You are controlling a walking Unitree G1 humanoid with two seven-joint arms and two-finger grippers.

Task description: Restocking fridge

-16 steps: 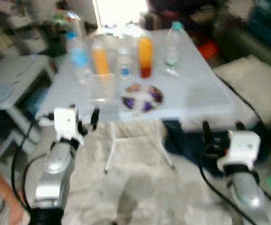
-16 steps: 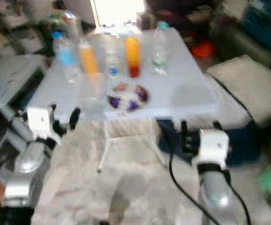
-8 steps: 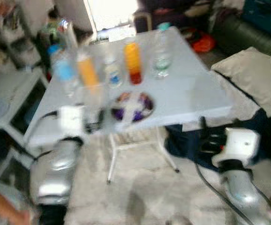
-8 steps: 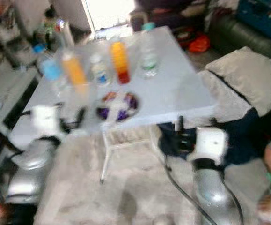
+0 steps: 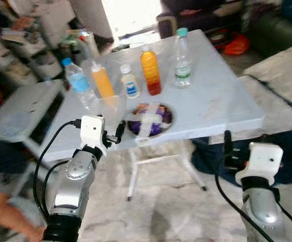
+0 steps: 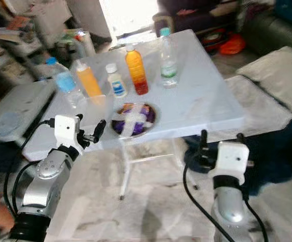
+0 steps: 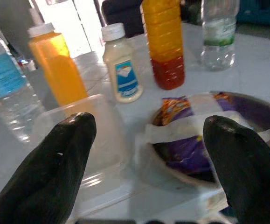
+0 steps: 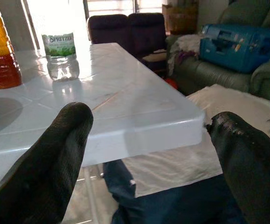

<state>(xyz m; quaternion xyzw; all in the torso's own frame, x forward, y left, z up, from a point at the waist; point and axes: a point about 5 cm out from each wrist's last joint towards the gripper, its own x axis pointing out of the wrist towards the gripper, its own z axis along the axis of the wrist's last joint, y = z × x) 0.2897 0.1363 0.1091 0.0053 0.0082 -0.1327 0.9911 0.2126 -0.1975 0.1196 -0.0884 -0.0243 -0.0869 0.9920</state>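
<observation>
You have a white folding table (image 5: 221, 106) in front of you, standing on a pale marbled floor (image 5: 161, 201). To its left sits a low grey table (image 5: 19, 113), with cluttered shelves (image 5: 30, 35) farther back. At the near left edge a person's bare leg shows. To the right of the table lies a white cushion (image 5: 282, 75). Beyond it you can see a grey-green sofa (image 8: 260, 79) carrying a blue case (image 8: 239, 46), an orange bag (image 5: 235, 44) on the floor, and dark armchairs (image 8: 125, 28) at the far end.
</observation>
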